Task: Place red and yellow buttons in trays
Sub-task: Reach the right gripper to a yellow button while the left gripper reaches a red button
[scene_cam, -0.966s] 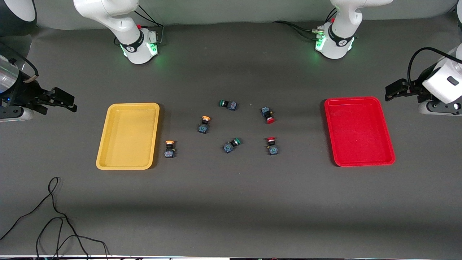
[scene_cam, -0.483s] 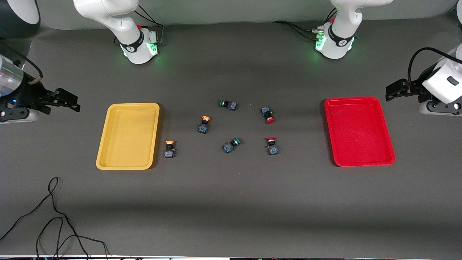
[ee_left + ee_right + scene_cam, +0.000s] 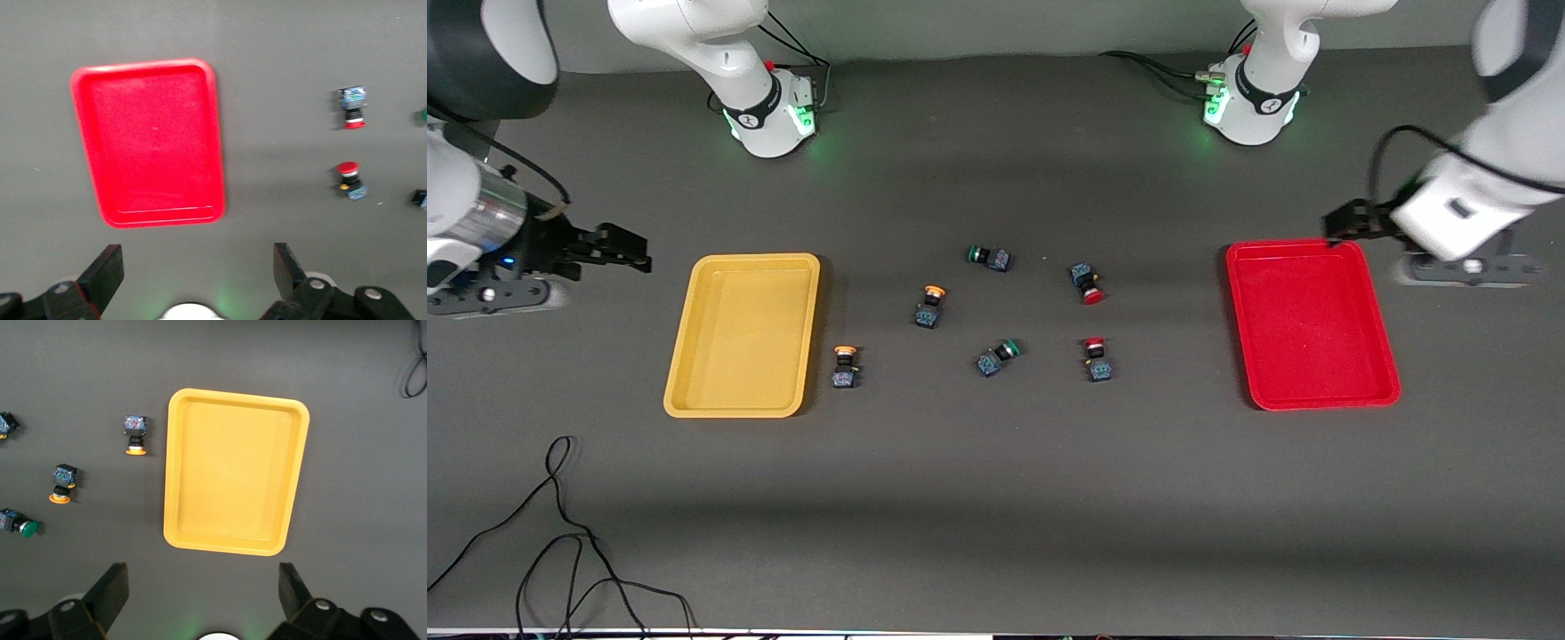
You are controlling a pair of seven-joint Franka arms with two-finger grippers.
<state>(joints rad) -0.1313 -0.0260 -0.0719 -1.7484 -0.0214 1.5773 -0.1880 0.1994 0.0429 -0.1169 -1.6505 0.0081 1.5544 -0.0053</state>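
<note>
Both my arms drifted inward: left gripper (image 3: 193, 280) gaping wide by the glossy red tray (image 3: 1310, 322), right gripper (image 3: 200, 597) wide near the yellow tray (image 3: 743, 334); stubby buttons (image 3: 931, 305) scattered between, trays empty

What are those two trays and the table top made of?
Yellow tray and red tray: probably moulded plastic, judging by the even colour, rounded corners, raised rims and slight sheen. Table top: looks like a dark grey matte mat or cloth, with no glare; the exact material is unclear.
</note>
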